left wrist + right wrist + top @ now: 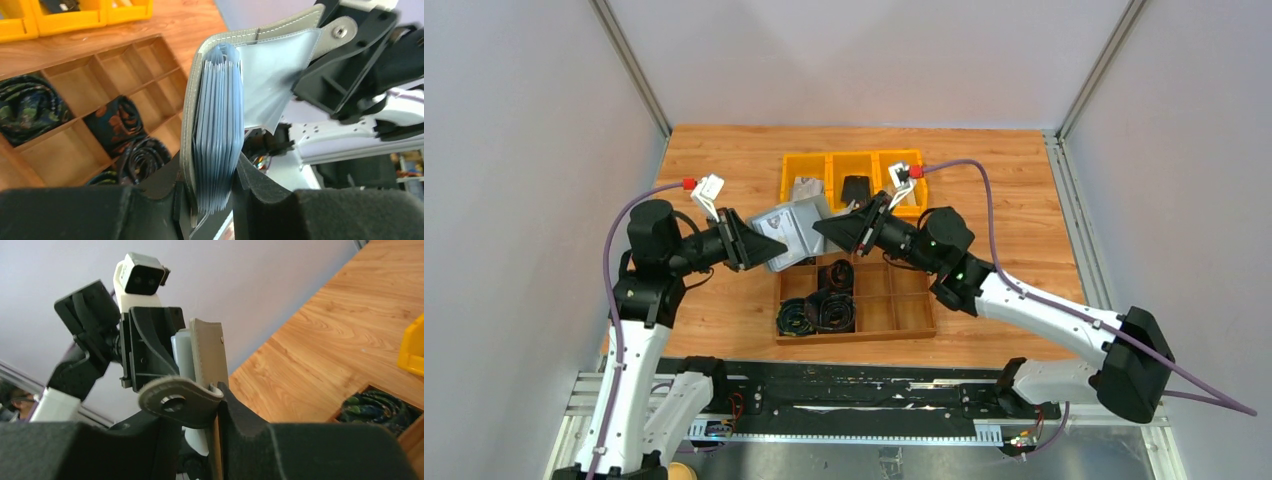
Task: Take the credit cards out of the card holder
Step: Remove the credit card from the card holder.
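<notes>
- left gripper (210, 187): fingers pressed in on both sides of the low end of the card holder (272, 65). It has hold of it.
- right gripper (216, 401): jaws narrow, w/ the snap flap (172, 401) sitting btwn them. Tight or loose, I can't tell.
- The card holder is up in the air, not on the table (714, 160). In the top view the left gripper meets it from 9 o'clock and the right gripper from 3 o'clock.
- Yellow bins (829, 158) lie at its 12 o'clock. A wooden tray (904, 312) w/ rolled-up dark patterned cloth lies at its 6 o'clock.
- Step, I think: holding the card holder open so the credit cards (217, 125) can come out. They sit packed in a fat stack of see-through pockets. None sticks out yet.
- Next move, I think: one gripper keeps the holder steady. The other lets go of the flap, pinches one thin card edge and slides it out. The stack is tight, so it needs a small, careful pinch.
- Left wrist cam only: the pocket stack, edge on, and the flap going off to 2 o'clock.
- Right wrist cam only: the snap on the flap up close, w/ the left gripper at 11 o'clock. No stack.
- Top cam only: where it all hangs over the table, and a pale flat thing (805, 189) in the left bin. Maybe a card, too small to tell.
</notes>
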Available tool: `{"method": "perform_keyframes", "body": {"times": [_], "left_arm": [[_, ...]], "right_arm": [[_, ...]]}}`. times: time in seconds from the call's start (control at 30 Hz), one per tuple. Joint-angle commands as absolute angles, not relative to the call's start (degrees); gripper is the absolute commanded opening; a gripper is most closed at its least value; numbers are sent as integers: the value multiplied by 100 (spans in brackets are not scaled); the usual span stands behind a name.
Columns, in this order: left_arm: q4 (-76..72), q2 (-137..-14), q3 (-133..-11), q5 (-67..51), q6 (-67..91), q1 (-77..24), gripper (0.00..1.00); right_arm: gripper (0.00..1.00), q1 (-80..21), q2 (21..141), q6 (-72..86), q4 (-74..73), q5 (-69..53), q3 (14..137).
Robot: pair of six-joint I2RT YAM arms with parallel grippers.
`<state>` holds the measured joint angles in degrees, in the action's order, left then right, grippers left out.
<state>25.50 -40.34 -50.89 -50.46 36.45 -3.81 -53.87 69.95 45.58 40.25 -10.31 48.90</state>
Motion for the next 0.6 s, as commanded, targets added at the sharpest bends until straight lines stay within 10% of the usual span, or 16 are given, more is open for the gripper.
{"method": "perform_keyframes", "body": {"times": [0.0,0.57], "left_arm": [[4146,-4355,-5698,-5389,1901,-349,0],[5008,-4470,-6464,-5404,627,-344,0]], "right_arm": [[36,-5108,7052,3966,2363,-2452,5721],[61,-5080,7585,3546,516,-2609,6616]]}}
